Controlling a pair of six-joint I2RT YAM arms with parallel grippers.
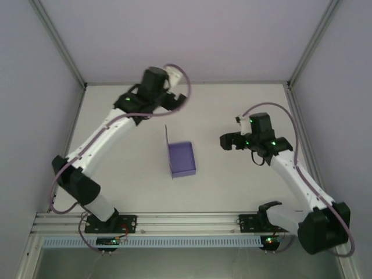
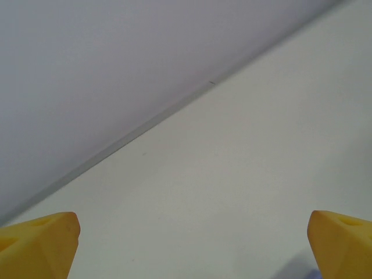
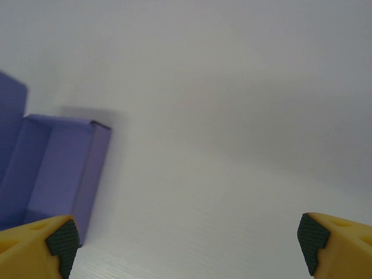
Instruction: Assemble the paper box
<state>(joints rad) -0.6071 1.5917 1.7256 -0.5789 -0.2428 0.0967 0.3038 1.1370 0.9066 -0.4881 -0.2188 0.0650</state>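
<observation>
Now paper box sits apart from open L & R jaws.

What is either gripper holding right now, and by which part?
Nothing is held. The left gripper and right gripper both stand open and empty; the paper box sits alone on the table between the arms, lid flap raised.

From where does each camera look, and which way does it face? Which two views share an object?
Top external: above and behind the robot, looking down on the table; left arm, right arm and the open paper box show.
Left wrist: on the left arm, facing table and a wall; the left gripper is open.
Right wrist: on the right arm, facing the paper box across the table; the right gripper is open.
Shared: the paper box, in top external and right wrist.
</observation>
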